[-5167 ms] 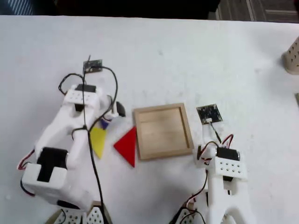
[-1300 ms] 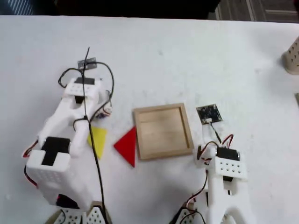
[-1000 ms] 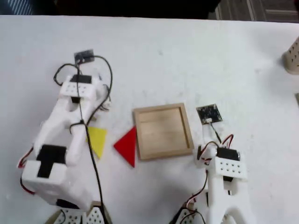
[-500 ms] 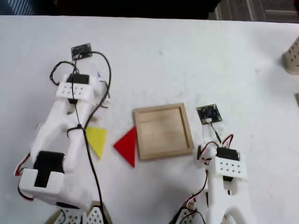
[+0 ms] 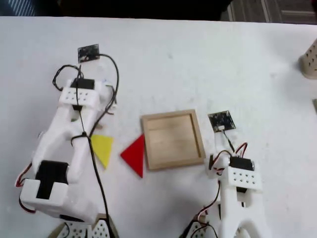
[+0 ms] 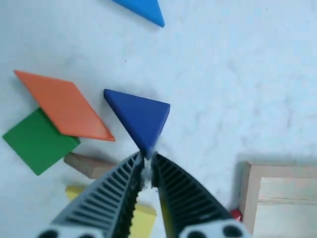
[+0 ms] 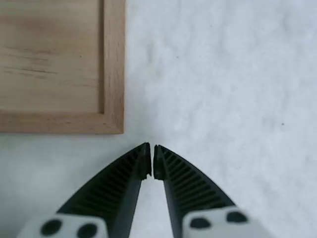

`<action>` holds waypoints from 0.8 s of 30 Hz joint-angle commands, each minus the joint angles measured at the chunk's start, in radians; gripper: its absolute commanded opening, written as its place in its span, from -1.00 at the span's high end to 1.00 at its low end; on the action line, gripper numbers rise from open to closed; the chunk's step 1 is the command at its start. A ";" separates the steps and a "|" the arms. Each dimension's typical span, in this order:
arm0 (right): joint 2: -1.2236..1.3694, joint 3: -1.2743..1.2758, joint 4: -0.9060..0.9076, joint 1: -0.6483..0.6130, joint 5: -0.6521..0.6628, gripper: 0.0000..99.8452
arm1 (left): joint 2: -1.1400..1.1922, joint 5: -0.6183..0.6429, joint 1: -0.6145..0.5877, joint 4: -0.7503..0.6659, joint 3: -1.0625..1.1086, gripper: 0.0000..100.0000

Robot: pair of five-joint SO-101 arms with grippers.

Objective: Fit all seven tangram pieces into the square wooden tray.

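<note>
The square wooden tray (image 5: pixel 172 115) lies empty at mid-table, and its corner (image 7: pixel 113 69) shows in the right wrist view. A red triangle (image 5: pixel 134 153) touches the tray's left side, with a yellow triangle (image 5: pixel 102 148) further left. My left gripper (image 6: pixel 147 159) is shut on one corner of a dark blue triangle (image 6: pixel 140 116). Beside that lie an orange parallelogram (image 6: pixel 63 105), a green square (image 6: pixel 38 141), a tan piece (image 6: pixel 89 165) and a lighter blue triangle (image 6: pixel 141 7). My right gripper (image 7: pixel 151 161) is shut, empty, just off the tray's corner.
The left arm (image 5: pixel 64 139) covers the pieces beneath it in the high view. The right arm (image 5: pixel 240 181) stands near the front edge, right of the tray. A beige pegged object (image 5: pixel 310 60) sits at the far right edge.
The left arm has swung away from the front edge and a little left, uncovering the yellow triangle. In the last half second it barely moved. The right arm has kept still.
</note>
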 commanded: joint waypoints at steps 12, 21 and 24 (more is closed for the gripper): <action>-0.018 -0.003 -0.013 -0.010 0.011 0.96 | -0.062 -0.009 0.079 0.034 -0.017 0.96; -0.018 -0.003 -0.015 -0.010 0.011 0.96 | -0.073 -0.008 0.143 0.063 -0.017 0.96; -0.022 -0.003 -0.015 -0.008 0.011 0.96 | -0.139 -0.008 0.179 0.077 -0.003 0.96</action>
